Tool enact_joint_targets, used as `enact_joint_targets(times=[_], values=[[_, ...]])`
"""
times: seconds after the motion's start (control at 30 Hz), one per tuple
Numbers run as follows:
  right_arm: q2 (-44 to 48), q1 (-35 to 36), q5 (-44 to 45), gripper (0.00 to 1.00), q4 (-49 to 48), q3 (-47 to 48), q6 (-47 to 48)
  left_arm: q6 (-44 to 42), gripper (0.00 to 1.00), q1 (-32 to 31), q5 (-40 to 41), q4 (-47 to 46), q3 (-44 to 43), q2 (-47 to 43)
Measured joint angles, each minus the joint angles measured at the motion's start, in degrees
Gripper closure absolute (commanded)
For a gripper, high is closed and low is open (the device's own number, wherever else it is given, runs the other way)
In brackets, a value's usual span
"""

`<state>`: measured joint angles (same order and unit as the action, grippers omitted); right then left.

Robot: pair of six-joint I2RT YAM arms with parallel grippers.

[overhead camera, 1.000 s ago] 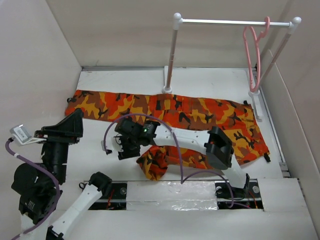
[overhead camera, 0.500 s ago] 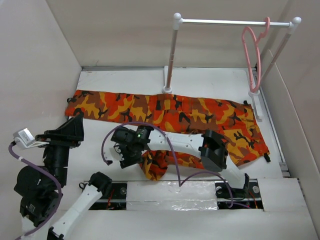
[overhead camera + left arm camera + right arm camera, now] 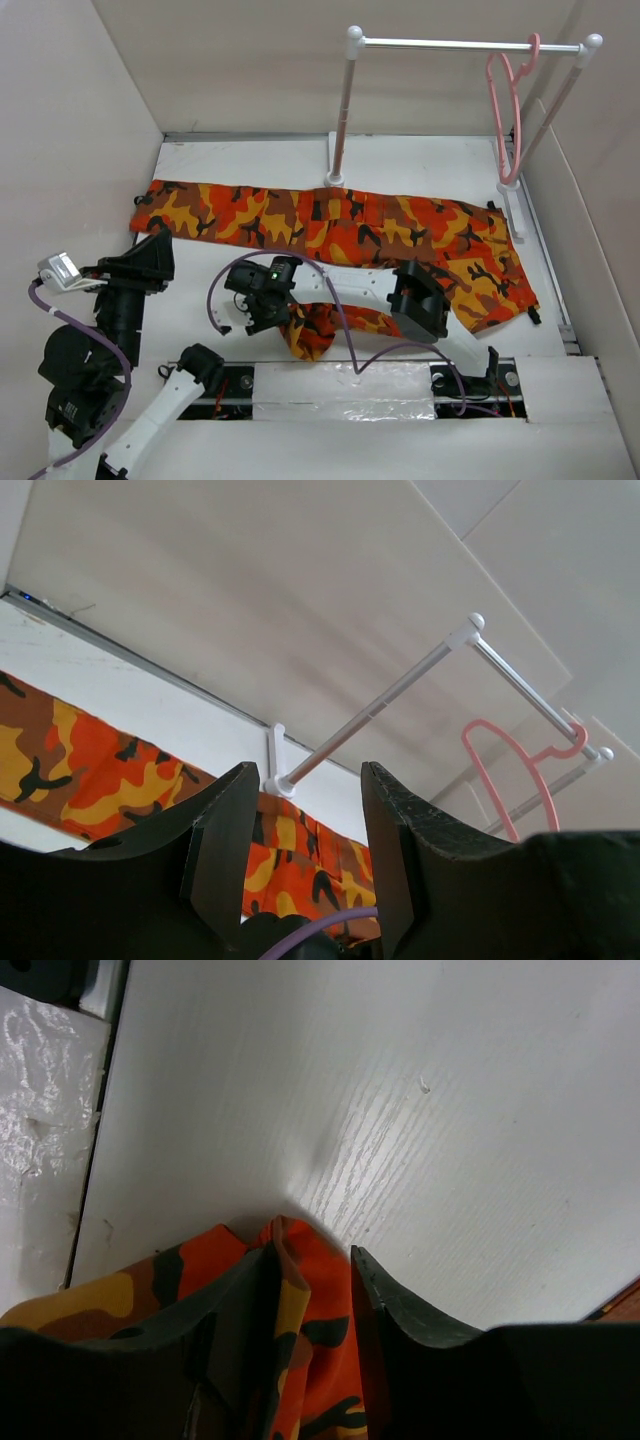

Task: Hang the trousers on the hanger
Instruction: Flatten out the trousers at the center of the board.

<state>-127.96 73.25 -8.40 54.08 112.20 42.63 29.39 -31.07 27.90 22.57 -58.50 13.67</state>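
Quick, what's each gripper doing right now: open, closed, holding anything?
Left gripper: open, nothing between its fingers.
Right gripper: closing on a fold of the trousers.

A robotics lab test cell: a white table (image 3: 420, 160) boxed in by plain beige panels (image 3: 250, 60), two robot arms (image 3: 345, 283) bolted at its edge, and a small rail stand (image 3: 470, 44) holding the hanger (image 3: 517, 120).

Bare table (image 3: 250, 160) lies behind the trousers (image 3: 400, 225); the rail stand (image 3: 344, 100) interrupts it.
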Motion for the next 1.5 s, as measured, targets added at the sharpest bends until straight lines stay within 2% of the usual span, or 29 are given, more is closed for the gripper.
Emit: enact_joint_targets(times=[0.1, 0.3, 0.4, 0.5, 0.67, 0.83, 0.9, 1.0, 1.2, 1.37, 1.5], values=[[-0.31, 0.0, 0.59, 1.0, 0.44, -0.5, -0.02, 0.0, 0.57, 0.0, 0.04, -0.02, 0.02, 0.0], [0.13, -0.11, 1.42, 1.0, 0.09, -0.61, -1.01, -0.04, 0.57, 0.0, 0.22, -0.28, 0.94, 0.13], [4.76, -0.9, 2.71, 1.0, -4.83, -3.89, -3.28, -0.35, 0.57, 0.0, 0.44, -0.66, 0.94, 0.72], [16.96, -3.67, 2.47, 1.0, -13.77, -12.26, -6.69, -0.81, 0.57, 0.0, 0.74, -0.96, 0.83, 1.97], [40.09, -13.07, 1.07, 1.0, -35.21, -23.1, -14.91, -1.62, 0.57, 0.0, 0.87, -1.77, 0.07, 4.76], [52.63, -17.73, 1.31, 1.0, -58.45, -35.93, -24.94, -3.26, 0.58, 0.0, 1.79, -2.25, -2.86, 7.87], [52.24, -18.27, 0.2, 1.0, -63.32, -38.88, -28.3, -3.72, 0.58, 0.0, 2.43, -2.43, -3.8, 8.59], [45.44, -17.86, -2.4, 1.0, -67.71, -38.73, -31.32, -3.96, 0.57, 0.0, 3.26, -2.64, -4.15, 8.9], [31.76, -15.32, -4.17, 1.0, -65.13, -39.34, -33.53, -3.48, 0.58, 0.0, 5.31, -2.05, -2.82, 9.03], [32.06, -15.85, -6.1, 1.0, -62.84, -40.09, -33.59, -1.66, 0.58, 0.0, 5.27, -1.68, 2.51, 11.37], [37.94, -17.49, -6.34, 1.0, -61.37, -40.44, -31.89, -0.17, 0.58, 0.0, 3.5, -2.19, 4.66, 16.15]])
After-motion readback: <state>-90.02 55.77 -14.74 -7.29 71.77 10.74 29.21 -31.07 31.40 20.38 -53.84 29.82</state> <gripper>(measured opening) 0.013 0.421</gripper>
